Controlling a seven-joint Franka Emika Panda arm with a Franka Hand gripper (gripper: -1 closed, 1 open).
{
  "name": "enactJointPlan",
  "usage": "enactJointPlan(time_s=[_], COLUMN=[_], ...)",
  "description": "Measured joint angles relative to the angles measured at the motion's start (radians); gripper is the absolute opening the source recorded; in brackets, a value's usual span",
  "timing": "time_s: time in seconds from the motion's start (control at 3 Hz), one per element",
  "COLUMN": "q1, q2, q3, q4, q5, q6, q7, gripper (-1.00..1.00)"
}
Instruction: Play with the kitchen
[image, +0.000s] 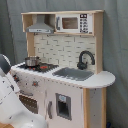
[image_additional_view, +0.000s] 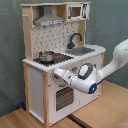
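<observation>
Claw (image_additional_view: 56, 73) reaches the kitchen (image_additional_view: 60, 55) front, just below the worktop (image_additional_view: 95, 50) edge in the second exterior view; whether open or closed cannot be told. On the kitchen, left to right in the first exterior view: steel pot (image: 32, 61) on the black-red hob (image: 42, 66), grey sink (image: 74, 74), black faucet (image: 85, 59). Range hood (image: 40, 25) and microwave (image: 74, 23) sit above.

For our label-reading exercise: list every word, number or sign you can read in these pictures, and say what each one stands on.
No text can be read in either exterior view.
The microwave has a keypad panel with marks too blurred to read.
The kitchen itself shows no readable brand or label, and neither does the robot arm.
</observation>
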Motion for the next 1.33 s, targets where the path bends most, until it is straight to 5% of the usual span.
enactJointPlan(time_s=[0.67, 1.0, 1.33], q1=[-0.001, -0.001, -0.001], q2=[0.001, 0.001, 0.001], q3=[0.0, 0.0, 0.0], q4=[0.012, 0.013, 0.013], q5=[0.074, 0.086, 0.088], q6=[0.011, 0.011, 0.011], q7=[0.19, 0.193, 0.193], gripper=[-1.0, -1.0, 1.0])
